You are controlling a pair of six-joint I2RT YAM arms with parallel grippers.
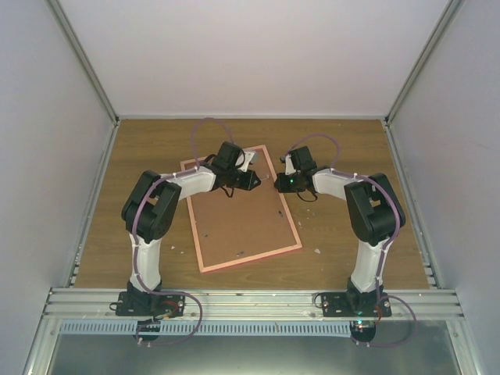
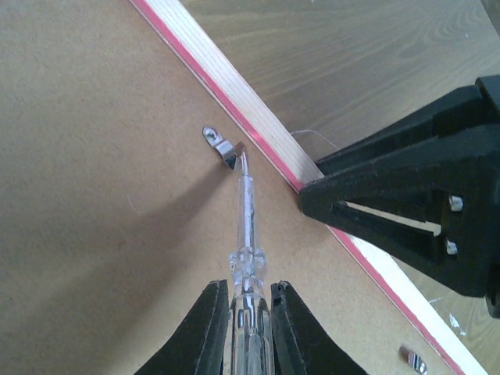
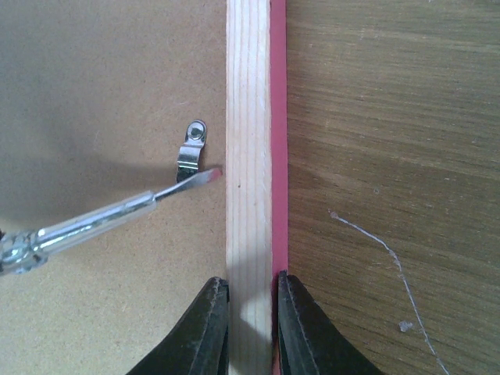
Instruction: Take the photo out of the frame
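The frame (image 1: pixel 251 259) lies flat at the centre of the table (image 1: pixel 351 234) in the top view, back side up, slightly skewed, with the brown hardboard facing the camera. The photo cannot be seen in any view.

Left gripper (image 2: pixel 248 287): jaws nearly closed, clamped on the clear handle of a screwdriver (image 2: pixel 246 226) at the bottom centre of the left wrist view. The flat blade points up the picture and its tip touches a small metal clip (image 2: pixel 221 147) on the hardboard, just beside the frame's wooden rail.

Right gripper (image 3: pixel 250 280): jaws narrowly apart and gripping the frame's rail at the bottom centre of the right wrist view, with one finger on the bare wood side and the other on the pink outer edge. In that view the blade comes in from the lower left, its tip just under the clip.

A thin pale thread (image 3: pixel 375 234) lies on the table right of the rail.
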